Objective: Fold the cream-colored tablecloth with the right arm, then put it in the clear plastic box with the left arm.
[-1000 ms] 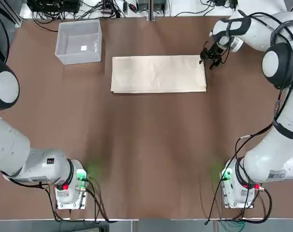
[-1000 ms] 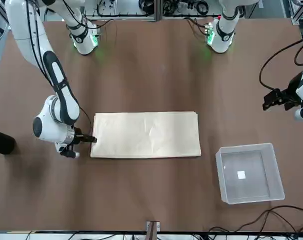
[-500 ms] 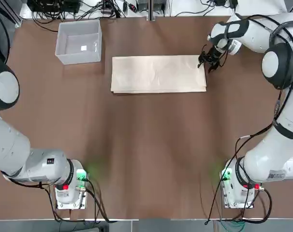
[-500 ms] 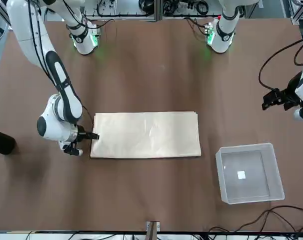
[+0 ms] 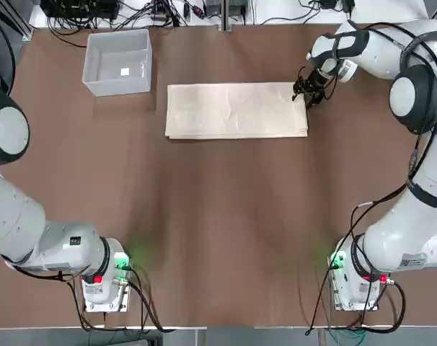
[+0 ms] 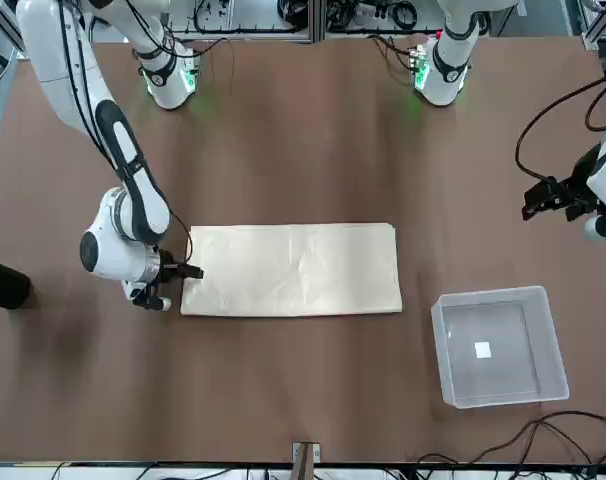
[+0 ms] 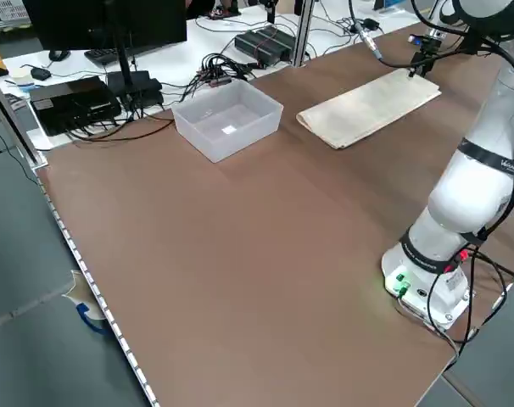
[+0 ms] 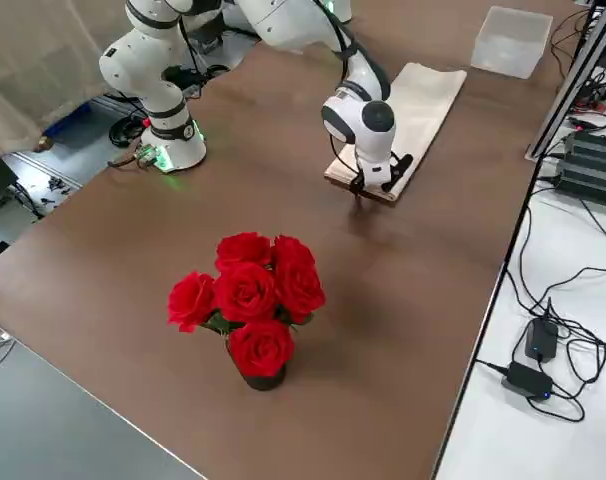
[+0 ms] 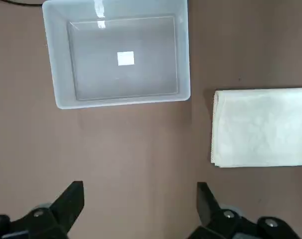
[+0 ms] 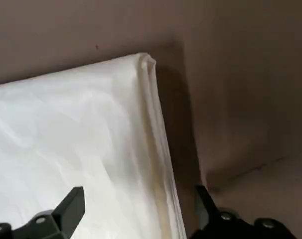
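Observation:
The cream-colored tablecloth (image 5: pixel 236 109) lies flat as a long layered rectangle in the middle of the far half of the table. My right gripper (image 5: pixel 305 92) hangs low at its far right corner, open. In the right wrist view the cloth's layered short edge (image 10: pixel 156 149) runs between the two fingers of my right gripper (image 10: pixel 136 209). Whether they touch the fabric I cannot tell. The clear plastic box (image 5: pixel 93 63) stands at the far left with a white label inside. My left gripper (image 6: pixel 555 195) hovers open, high above bare table near the box (image 9: pixel 116 102), holding nothing.
A vase of red roses (image 8: pixel 248 300) stands near the table's right side, away from the cloth. Cables and electronics (image 7: pixel 104 97) lie on the white bench beyond the far edge. Wide brown tabletop (image 5: pixel 226 216) stretches between the cloth and the arm bases.
My right gripper has shifted left from just off the cloth's far right corner until that corner's edge lies between its fingers. The left arm, cloth and box have not moved.

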`<state>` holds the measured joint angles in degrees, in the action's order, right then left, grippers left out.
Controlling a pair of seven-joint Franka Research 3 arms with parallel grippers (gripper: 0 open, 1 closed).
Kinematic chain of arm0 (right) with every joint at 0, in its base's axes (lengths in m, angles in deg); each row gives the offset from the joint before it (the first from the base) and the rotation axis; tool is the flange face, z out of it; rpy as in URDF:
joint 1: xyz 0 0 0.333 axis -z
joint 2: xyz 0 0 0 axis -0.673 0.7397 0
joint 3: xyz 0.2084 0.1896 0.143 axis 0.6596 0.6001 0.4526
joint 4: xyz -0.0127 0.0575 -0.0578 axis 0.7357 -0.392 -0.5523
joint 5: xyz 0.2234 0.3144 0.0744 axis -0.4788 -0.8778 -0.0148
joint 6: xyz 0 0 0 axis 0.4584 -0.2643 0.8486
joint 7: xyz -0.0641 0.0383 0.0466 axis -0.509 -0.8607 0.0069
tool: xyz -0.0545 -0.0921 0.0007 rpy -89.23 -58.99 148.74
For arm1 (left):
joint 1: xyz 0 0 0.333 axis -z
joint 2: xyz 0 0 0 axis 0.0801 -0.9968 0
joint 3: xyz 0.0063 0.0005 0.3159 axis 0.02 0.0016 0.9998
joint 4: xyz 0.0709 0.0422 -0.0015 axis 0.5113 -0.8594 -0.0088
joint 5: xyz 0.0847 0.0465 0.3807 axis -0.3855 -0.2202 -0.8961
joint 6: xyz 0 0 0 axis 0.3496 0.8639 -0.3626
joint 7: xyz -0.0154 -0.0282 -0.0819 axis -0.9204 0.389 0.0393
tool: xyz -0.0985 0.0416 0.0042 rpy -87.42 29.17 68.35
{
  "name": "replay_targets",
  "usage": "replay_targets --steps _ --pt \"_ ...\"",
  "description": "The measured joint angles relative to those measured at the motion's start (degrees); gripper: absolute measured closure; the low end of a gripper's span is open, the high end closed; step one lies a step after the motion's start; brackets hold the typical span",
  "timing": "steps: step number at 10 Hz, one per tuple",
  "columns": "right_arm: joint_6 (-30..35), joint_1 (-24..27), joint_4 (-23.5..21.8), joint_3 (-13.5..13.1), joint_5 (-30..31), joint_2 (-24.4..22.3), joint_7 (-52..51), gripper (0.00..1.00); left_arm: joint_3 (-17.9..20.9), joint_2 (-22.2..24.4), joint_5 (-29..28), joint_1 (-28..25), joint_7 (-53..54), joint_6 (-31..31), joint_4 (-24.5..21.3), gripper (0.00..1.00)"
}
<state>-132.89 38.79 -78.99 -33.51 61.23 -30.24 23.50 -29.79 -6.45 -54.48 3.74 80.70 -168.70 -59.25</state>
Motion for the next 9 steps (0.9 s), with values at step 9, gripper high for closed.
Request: replay_targets --steps 9 --pt "-4.92 -1.20 -2.63 0.09 -0.73 0.03 0.85 0.03 0.00 -0.02 0.00 0.03 0.00 0.00 0.00 0.00"
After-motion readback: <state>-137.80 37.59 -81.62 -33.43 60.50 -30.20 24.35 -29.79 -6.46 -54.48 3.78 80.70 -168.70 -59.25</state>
